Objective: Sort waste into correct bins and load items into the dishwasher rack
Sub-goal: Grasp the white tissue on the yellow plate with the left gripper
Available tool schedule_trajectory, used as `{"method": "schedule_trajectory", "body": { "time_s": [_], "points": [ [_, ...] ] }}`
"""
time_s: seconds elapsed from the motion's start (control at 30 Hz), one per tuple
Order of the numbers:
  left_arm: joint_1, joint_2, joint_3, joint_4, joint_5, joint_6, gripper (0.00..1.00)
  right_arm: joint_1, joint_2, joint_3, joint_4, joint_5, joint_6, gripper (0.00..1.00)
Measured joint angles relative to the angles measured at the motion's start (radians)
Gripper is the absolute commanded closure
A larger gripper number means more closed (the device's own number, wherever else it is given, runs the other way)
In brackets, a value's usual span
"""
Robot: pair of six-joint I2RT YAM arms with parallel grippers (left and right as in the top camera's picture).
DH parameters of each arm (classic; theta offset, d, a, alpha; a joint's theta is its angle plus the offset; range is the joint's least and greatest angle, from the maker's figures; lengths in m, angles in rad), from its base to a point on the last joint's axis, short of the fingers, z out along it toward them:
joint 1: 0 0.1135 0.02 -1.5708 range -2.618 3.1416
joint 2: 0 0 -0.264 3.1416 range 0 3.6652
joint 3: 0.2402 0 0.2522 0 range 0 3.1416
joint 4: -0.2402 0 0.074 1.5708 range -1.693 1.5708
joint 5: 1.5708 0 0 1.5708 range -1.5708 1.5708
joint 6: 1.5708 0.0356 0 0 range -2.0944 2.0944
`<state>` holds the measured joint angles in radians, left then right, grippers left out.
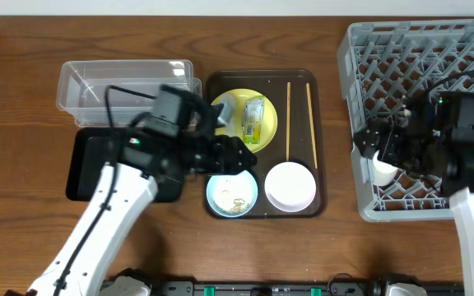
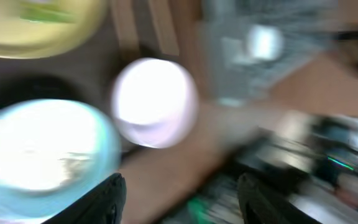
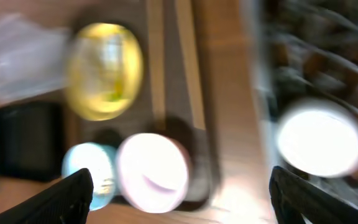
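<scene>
- Wrapper (image 1: 254, 117), green-and-yellow, print too small to read: on the pale-yellow plate (image 1: 271, 115), next to a crumpled white scrap (image 1: 224, 108).
- Plate, light-blue bowl (image 1: 220, 187) holding rice grains (image 1: 239, 202), white bowl (image 1: 290, 187) and chopsticks (image 1: 288, 119): all on the dark brown serving tray (image 1: 299, 123).
- Clear tub (image 1: 126, 82) and black tray (image 1: 81, 177): left of the serving tray.
- Grey dishwasher rack (image 1: 418, 49): far right, with a white round object (image 1: 383, 172) near its left edge.
- Left gripper (image 2: 182, 190): over the serving tray between plate and blue bowl, fingers spread, empty.
- Right gripper (image 3: 180, 180): over the rack's left edge, spread wide, empty.
- Worktop (image 1: 23, 66): reddish-brown wood grain.
</scene>
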<state>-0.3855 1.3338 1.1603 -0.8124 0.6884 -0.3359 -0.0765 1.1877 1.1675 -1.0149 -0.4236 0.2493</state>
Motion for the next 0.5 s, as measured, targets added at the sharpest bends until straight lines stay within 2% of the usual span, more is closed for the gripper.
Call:
{"method": "schedule_trajectory", "body": {
  "time_s": [0.07, 0.17, 0.33, 0.5],
  "points": [
    [-0.062, 0.011, 0.000, 0.012, -0.215, -0.027, 0.40, 0.013, -0.027, 0.002, 0.013, -0.060, -0.012, 0.12],
    [-0.114, 0.048, 0.000, 0.074, -0.431, -0.048, 0.40, 0.033, -0.037, 0.002, 0.014, -0.099, -0.020, 0.12],
    [-0.115, 0.151, 0.003, 0.220, -0.594, -0.049, 0.40, 0.083, -0.035, 0.002, 0.018, -0.127, -0.024, 0.12],
    [-0.061, 0.304, 0.071, 0.269, -0.651, -0.018, 0.41, 0.119, -0.035, 0.002, 0.029, -0.137, -0.024, 0.11]
  ]
}}
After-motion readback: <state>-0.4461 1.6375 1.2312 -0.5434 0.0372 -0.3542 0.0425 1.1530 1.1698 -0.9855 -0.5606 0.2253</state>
